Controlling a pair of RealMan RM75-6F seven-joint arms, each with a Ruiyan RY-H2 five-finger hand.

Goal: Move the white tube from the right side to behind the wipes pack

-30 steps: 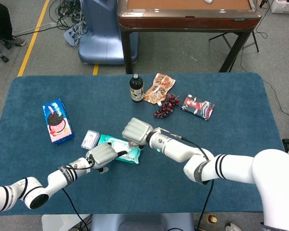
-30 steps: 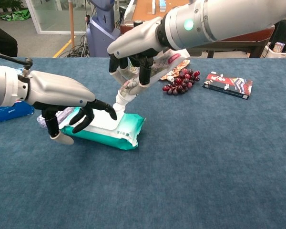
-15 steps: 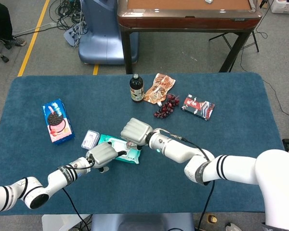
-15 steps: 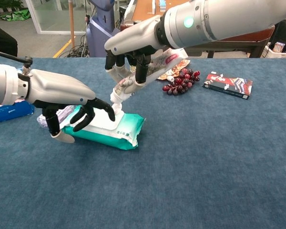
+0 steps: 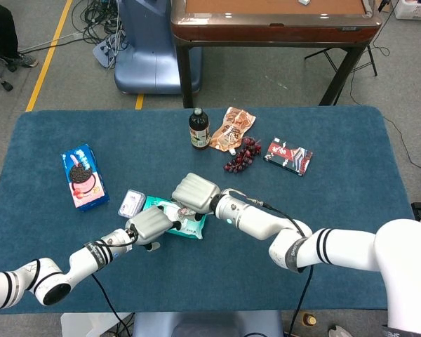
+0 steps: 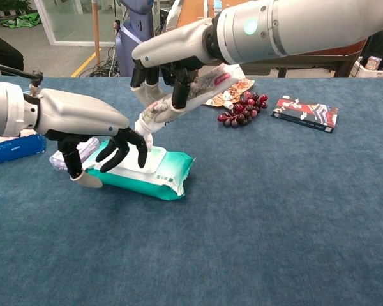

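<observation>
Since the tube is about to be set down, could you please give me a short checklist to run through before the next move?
1. Right hand grips the white tube: ok.
2. Tube off the table, cap end down over the wipes pack: ok.
3. Tube already behind the pack: not ok, it hangs above it.
4. Left hand hovers over the pack: ok.
5. Left fingers apart from the tube's cap: cannot tell, they look very close.
6. Spot behind the pack free: cannot tell, hands hide it.
</observation>
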